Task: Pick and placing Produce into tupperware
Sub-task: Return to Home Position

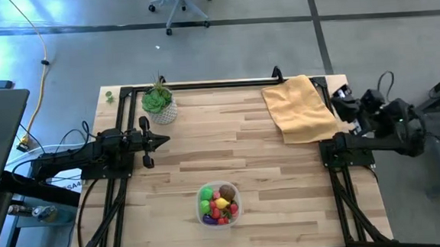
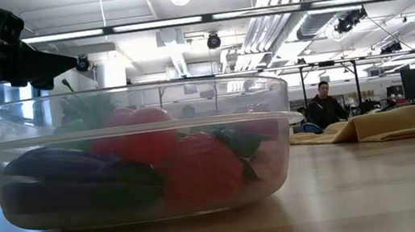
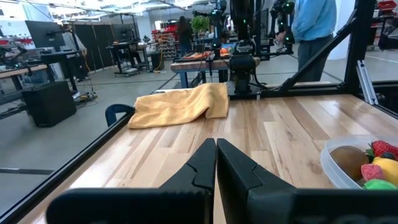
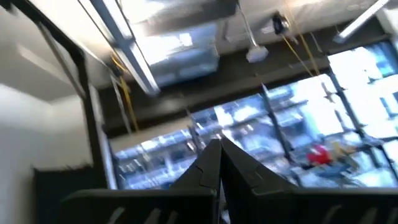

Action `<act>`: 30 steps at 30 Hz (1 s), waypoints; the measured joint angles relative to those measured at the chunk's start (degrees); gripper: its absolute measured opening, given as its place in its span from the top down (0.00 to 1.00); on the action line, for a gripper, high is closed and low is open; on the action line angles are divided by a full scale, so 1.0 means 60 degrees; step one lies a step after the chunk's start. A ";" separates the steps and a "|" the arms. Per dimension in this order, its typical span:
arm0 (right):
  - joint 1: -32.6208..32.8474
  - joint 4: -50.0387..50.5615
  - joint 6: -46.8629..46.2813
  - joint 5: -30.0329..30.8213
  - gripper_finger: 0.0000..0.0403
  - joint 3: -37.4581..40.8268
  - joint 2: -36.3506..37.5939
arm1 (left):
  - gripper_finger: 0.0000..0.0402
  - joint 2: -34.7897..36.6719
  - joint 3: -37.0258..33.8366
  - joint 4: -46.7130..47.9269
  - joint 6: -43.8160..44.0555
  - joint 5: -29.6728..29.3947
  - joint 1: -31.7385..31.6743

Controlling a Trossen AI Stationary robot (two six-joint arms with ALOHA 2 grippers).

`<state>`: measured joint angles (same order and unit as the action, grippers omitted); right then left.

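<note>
Wood desk (image 1: 284,173) is seen under the tupperware (image 1: 200,205), which is filled with produce (image 1: 221,202). The left gripper (image 3: 216,142) and right gripper (image 4: 219,142) are held well apart from it, fingers pressed together. Going home seems underway; only parking is left.

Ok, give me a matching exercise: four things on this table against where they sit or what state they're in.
1. tupperware
2. yellow cloth
3. potted plant
4. left gripper

A. draped at the table's right side
B. fingers shut, above the left side
C. full of produce, middle front
D. upright, back left corner

Pairs: 1-C, 2-A, 3-D, 4-B.
</note>
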<state>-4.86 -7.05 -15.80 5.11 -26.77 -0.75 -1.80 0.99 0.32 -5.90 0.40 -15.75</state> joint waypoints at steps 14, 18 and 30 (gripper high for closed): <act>0.0004 -0.1967 -0.1908 -0.0441 1.00 0.3196 0.0004 | 0.99 0.0001 0.0000 0.0000 0.0000 0.0000 0.0002; 0.0004 -0.1807 -0.2118 -0.0388 1.00 0.3702 0.0004 | 0.99 0.0000 0.0000 0.0000 0.0002 0.0000 0.0003; 0.0004 -0.0407 -0.2025 -0.0320 1.00 0.3943 0.0004 | 0.99 0.0001 0.0000 0.0000 0.0001 0.0000 0.0001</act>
<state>-4.84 -9.50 -27.95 3.19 -3.11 -0.73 -1.79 0.99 0.32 -5.89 0.41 -15.74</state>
